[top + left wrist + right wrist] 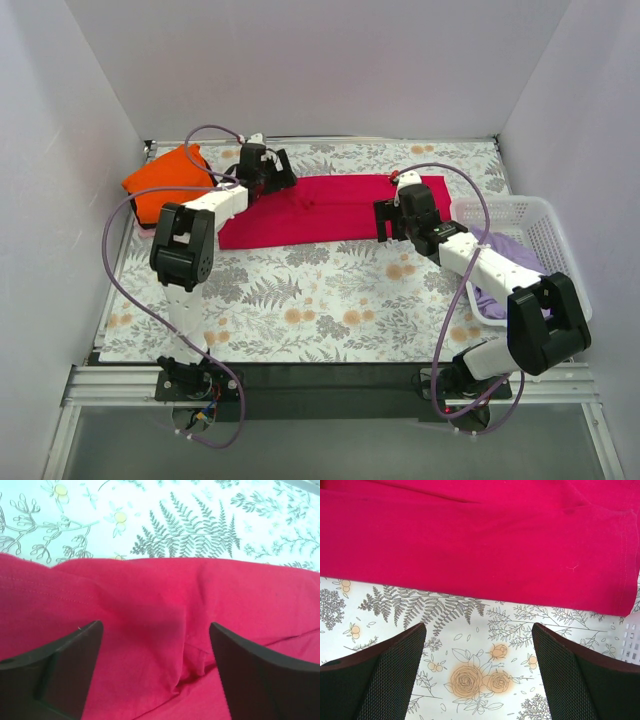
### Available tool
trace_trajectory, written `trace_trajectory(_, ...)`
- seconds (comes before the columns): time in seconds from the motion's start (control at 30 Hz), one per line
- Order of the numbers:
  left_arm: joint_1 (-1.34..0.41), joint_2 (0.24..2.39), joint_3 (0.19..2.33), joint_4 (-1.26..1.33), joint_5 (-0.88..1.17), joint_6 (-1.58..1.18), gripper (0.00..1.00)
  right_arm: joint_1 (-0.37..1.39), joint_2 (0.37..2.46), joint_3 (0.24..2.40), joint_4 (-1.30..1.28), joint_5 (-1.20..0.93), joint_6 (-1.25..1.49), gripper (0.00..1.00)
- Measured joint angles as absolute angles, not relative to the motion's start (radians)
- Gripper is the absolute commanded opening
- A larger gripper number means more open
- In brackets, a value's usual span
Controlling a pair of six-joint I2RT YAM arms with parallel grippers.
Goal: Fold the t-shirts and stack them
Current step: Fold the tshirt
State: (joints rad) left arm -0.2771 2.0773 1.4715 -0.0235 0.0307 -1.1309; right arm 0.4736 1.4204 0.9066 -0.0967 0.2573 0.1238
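A crimson-magenta t-shirt (330,205) lies folded into a long strip across the back of the floral table. My left gripper (270,178) is open over its left part, with wrinkled red cloth (160,645) between the fingers. My right gripper (392,222) is open above the tablecloth just in front of the shirt's right end (485,540). A bright orange t-shirt (165,183) lies folded at the back left. A lavender purple t-shirt (510,262) sits in the basket. The pale pink shirt is just visible under the orange one.
A white lattice basket (545,225) stands at the right edge, beside my right arm. White walls enclose the table on three sides. The floral cloth (330,300) covers the table in front of the red shirt.
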Motion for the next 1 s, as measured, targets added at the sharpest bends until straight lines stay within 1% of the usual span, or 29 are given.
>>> trace_trajectory(0.03, -0.278, 2.086, 1.476, -0.026, 0.029, -1.132, 0.92, 0.474, 1.420, 0.907, -0.096, 0.257, 0.123, 0.79)
trace_trajectory(0.3, -0.284, 2.083, 1.473, -0.056, -0.010, -1.132, 0.93, 0.474, 1.420, 0.907, -0.096, 0.258, 0.123, 0.80)
trace_trajectory(0.47, -0.305, 1.977, 1.374, -0.040, -0.049, -1.127, 0.94, 0.470, 1.438, 0.907, -0.091, 0.265, 0.120, 0.81)
trace_trajectory(0.6, -0.321, 1.842, 1.226, -0.006, -0.076, -1.133, 0.95, 0.432, 1.526, 0.934, -0.077, 0.257, 0.114, 0.80)
trace_trajectory(0.7, -0.324, 1.785, 1.148, 0.013, -0.095, -1.140, 0.95, 0.394, 1.613, 0.978, -0.073, 0.253, 0.104, 0.80)
trace_trajectory(0.83, -0.324, 1.789, 1.090, 0.032, -0.105, -1.148, 0.95, 0.365, 1.706, 1.035, -0.052, 0.249, 0.096, 0.80)
trace_trajectory(1.0, -0.323, 1.827, 1.070, 0.032, -0.105, -1.157, 0.96, 0.334, 1.785, 1.086, -0.014, 0.233, 0.097, 0.80)
